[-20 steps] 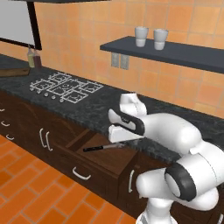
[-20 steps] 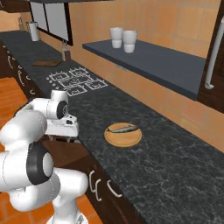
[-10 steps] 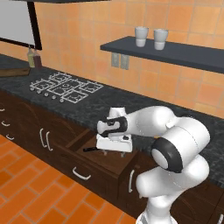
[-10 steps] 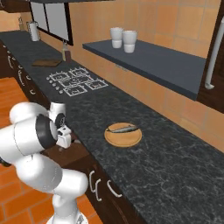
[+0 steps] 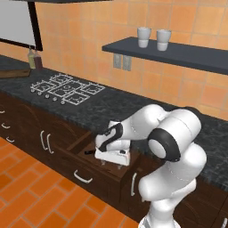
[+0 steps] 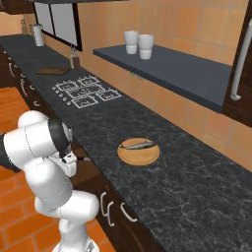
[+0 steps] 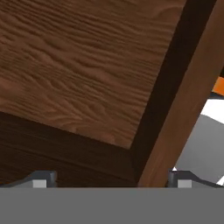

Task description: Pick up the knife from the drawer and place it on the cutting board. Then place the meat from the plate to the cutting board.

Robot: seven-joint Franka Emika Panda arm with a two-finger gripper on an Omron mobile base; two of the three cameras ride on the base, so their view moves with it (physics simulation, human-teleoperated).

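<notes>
- Reached down into the open drawer (image 5: 84, 167), hand lower than half a second before and lower again than a second before, when it hung above the worktop (image 5: 116, 109) edge; arm folded forward over the drawer front.
- Jaws (image 5: 107, 159) set low inside the drawer; fingertips (image 7: 41, 180) far apart at the bottom corners of the hand view, so spread open, with nothing between them.
- Looked straight onto the drawer's wooden floor (image 7: 83, 65) and an inside corner where two walls met; no knife seen there.
- Glimpsed a short dark sliver, probably the knife (image 5: 90, 152), just left of the hand in the left base view; earlier seen whole on the drawer floor, handle to the left; now mostly hidden by the hand; contact with the jaws could not be told.
- Kept the drawer pulled out as before, curved silver bar handle (image 5: 83, 177) on its front.
- Left the meat (image 6: 140, 144) lying across the plate (image 6: 139, 155) on the worktop, well to the right of the arm, unchanged from the earlier frames.
- Left the cutting board (image 6: 51, 71) far along the worktop beyond the hob (image 6: 86, 93), bare on top, unchanged.
- Left two cups (image 5: 152, 38) side by side on the shelf (image 5: 178, 53) above.
</notes>
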